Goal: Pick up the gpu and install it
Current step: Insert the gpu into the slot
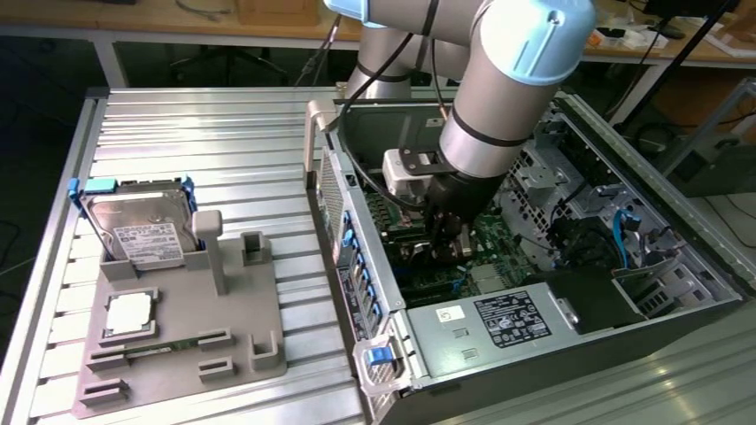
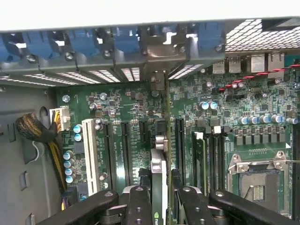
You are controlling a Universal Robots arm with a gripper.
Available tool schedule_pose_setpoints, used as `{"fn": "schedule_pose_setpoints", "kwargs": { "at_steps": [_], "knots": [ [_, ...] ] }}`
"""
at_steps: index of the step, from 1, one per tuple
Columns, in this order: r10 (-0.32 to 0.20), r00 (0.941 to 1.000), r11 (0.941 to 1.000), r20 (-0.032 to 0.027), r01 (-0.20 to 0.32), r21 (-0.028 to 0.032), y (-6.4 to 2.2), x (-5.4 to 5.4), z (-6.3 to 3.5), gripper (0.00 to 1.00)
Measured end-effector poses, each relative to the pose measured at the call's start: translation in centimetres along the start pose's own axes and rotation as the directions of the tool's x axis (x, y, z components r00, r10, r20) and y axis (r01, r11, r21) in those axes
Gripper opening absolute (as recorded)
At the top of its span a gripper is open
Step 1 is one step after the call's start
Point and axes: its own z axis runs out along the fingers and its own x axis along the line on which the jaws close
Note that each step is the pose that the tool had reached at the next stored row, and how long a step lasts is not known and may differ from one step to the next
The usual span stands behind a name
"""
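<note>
Gpu is inside the computer case, standing on edge over the motherboard. From the wrist view we see it edge-on, as a thin strip.

Its long axis runs from the gripper straight toward the case's slotted end wall, the one with the row of blue clips. The metal bracket end points at that wall and meets it between two clips. The other end lies between the gripper's fingers.

The card lines up with the expansion slots, with the white slot to one side and the CPU socket to the other. We cannot tell whether its lower edge sits in a slot.

The gripper is partly closed, one dark finger against each face of the gpu, pinching it. We see nothing else touching the fingers.

In the exterior view the arm reaches down into the open case, with the gripper low over the motherboard, near the middle of the case.

Outside the case, on the exterior view's left, a grey fixture carries a hard drive leaning in its holder.
</note>
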Motion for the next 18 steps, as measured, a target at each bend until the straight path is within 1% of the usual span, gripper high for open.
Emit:
{"fn": "schedule_pose_setpoints", "kwargs": {
  "at_steps": [2,6,8,9,11,12,13,14,18],
  "knots": [
    [0.001,1.0000,1.0000,-0.0006,-0.001,0.0000,0.01,-0.31,0.04,0.27],
    [0.001,1.0000,1.0000,0.0000,-0.001,0.0004,0.02,-0.32,0.16,0.27],
    [0.002,1.0000,1.0000,-0.0008,-0.002,0.0013,0.02,-0.31,0.31,0.27],
    [0.002,1.0000,1.0000,0.0003,-0.002,0.0024,0.03,-0.32,0.45,0.27],
    [0.002,1.0000,1.0000,0.0002,-0.002,0.0042,0.03,-0.31,0.60,0.27],
    [0.003,1.0000,1.0000,-0.0001,-0.003,0.0041,0.03,-0.31,0.60,0.27],
    [0.003,1.0000,1.0000,0.0056,-0.003,0.0039,0.01,-0.33,0.33,0.27],
    [0.004,1.0000,1.0000,0.0063,-0.004,0.0026,0.02,-0.33,0.07,0.27],
    [0.004,1.0000,1.0000,0.0063,-0.004,0.0024,0.02,-0.33,0.04,0.27]
  ]
}}
